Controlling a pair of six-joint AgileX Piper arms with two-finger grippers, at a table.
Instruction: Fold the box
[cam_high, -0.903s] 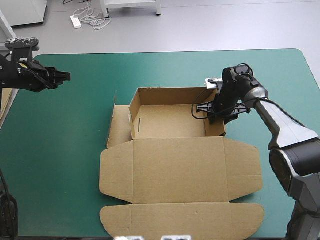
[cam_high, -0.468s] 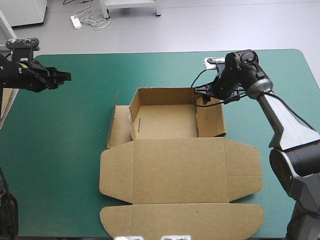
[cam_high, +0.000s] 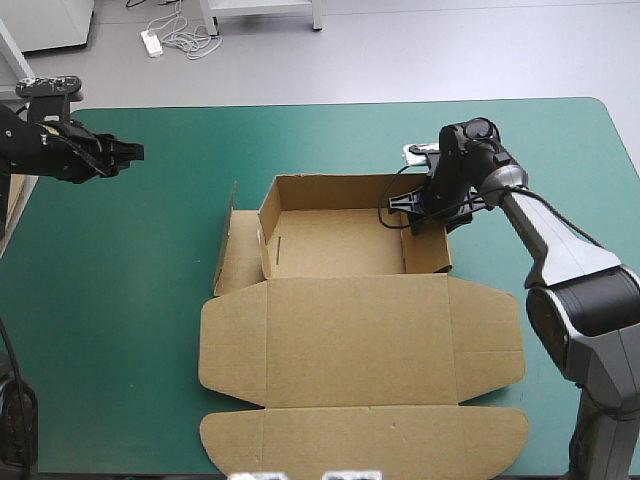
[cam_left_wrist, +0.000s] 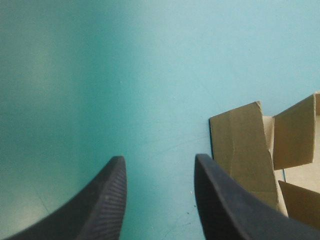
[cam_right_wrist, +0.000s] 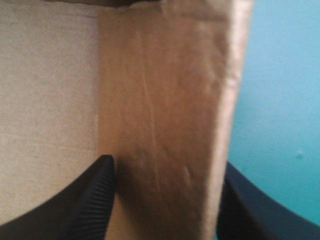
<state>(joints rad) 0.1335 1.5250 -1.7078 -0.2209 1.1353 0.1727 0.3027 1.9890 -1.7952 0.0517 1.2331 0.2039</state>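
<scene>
At the box's (cam_high: 360, 330) right wall, the right gripper (cam_high: 420, 217) straddles it, fingers spread. Well left of the box, the left gripper (cam_high: 134, 152) hovers, spread too.

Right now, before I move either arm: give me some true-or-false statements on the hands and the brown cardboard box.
1. The right hand straddles the right wall of the brown cardboard box, black fingers apart. True.
2. The left hand grips the box's left flap. False: it hangs open over the bare teal-green table cover, apart from the box.
3. The box's lid lies flat on the near side. True.
4. The tray's far wall lies flat. False: it stands upright.
</scene>
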